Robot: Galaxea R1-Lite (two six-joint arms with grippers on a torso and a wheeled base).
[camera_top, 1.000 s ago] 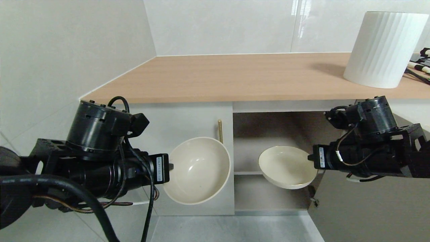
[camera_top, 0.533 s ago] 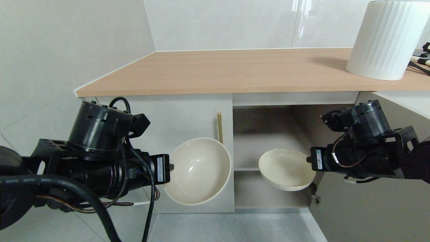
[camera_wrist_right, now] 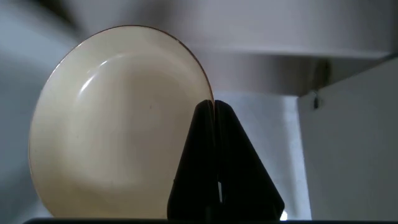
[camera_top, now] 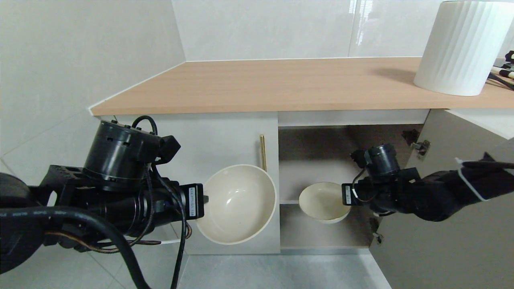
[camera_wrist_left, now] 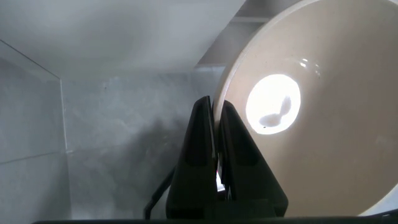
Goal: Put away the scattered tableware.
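Right end effector (camera_top: 342, 195) pinches the rim of the small bowl (camera_top: 322, 200) at the open cabinet (camera_top: 321, 140) mouth, level with its shelf (camera_top: 290, 202). Advised: level the bowl, seat it fully on the shelf, then release. Left end effector (camera_top: 204, 199) clamps the large bowl (camera_top: 237, 204) before the closed door (camera_top: 225, 140). The 2 bowls are round, glossy cream and probably slippery.

A kitchen: wooden countertop (camera_top: 281, 86), tiled wall (camera_top: 261, 28), open cabinet (camera_top: 321, 156) beneath.

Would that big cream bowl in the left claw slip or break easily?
Probably stiff and breakable: the big bowl looks like glazed ceramic. Its glossy highlight suggests slipperiness, and the left gripper pinches only its rim, so it might pivot or slide out.
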